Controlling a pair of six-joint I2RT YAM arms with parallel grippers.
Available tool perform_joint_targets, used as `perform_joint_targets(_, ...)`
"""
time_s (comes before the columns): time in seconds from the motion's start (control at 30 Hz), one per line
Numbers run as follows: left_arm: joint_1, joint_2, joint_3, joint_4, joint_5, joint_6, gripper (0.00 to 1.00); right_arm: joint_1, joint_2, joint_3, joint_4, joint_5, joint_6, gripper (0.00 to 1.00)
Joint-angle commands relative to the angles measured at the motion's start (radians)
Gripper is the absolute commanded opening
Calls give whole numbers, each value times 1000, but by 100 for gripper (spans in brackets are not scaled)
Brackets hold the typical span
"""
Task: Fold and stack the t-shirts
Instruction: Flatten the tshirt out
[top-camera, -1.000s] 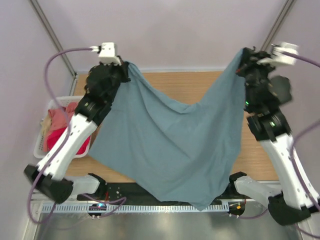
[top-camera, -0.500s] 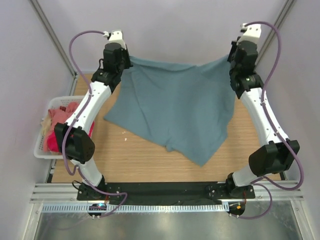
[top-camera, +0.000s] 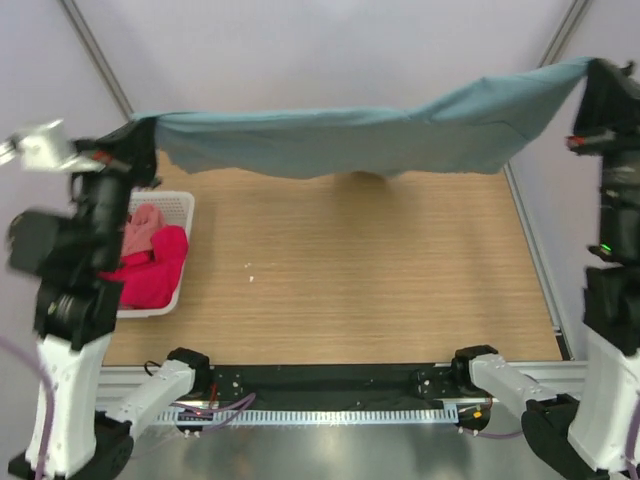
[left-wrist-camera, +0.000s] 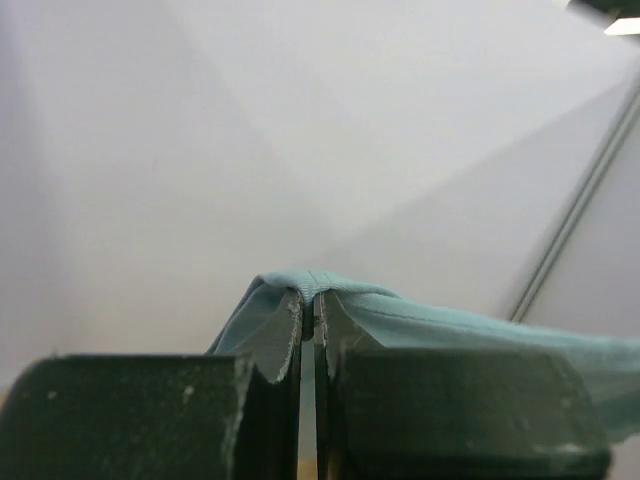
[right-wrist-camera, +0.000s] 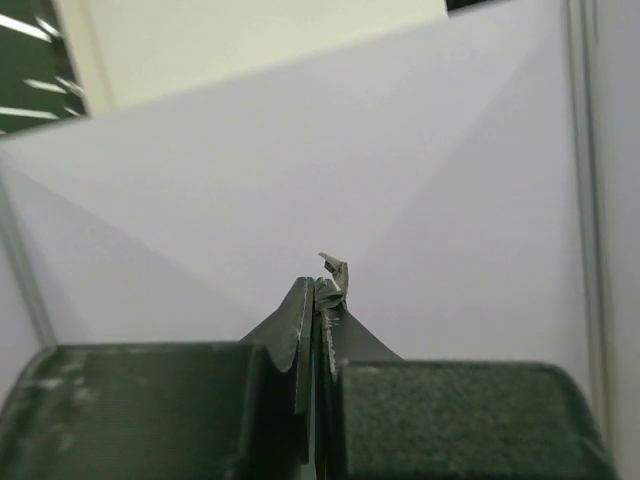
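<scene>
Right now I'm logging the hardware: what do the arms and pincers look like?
The left arm and right arm have black joint housings and white links, with thin purple cables at the bases. The left pincer and right pincer have blocky dark fingers.

Left hand (left-wrist-camera: 309, 330) pinched tight on grey-teal t-shirt (left-wrist-camera: 400, 315) edge
</scene>
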Motion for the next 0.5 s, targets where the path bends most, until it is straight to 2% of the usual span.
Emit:
perform_joint_targets(0.0, 3, -142, 41, -15, 14, -47, 0, 1, -9, 183, -116, -206, 162, 1)
perform_joint_targets(0.17, 3, -267, 180, -141, 15, -55, 0, 3, -27, 419, -208, -291, 294, 1)
perform_joint_targets(0.27, 3, -291, 259, -184, 4, -41, 0, 1, -44, 467, -213, -311, 330, 1)
perform_joint_targets(0.4, -10, -299, 256, -187, -32, -26, 0, 1, -72, 440, -214, -300, 338, 1)
perform_joint_targets(0.47, -10, -307, 174, -137, -36, -26, 0, 1, -84, 358, -195, -300, 329, 1)
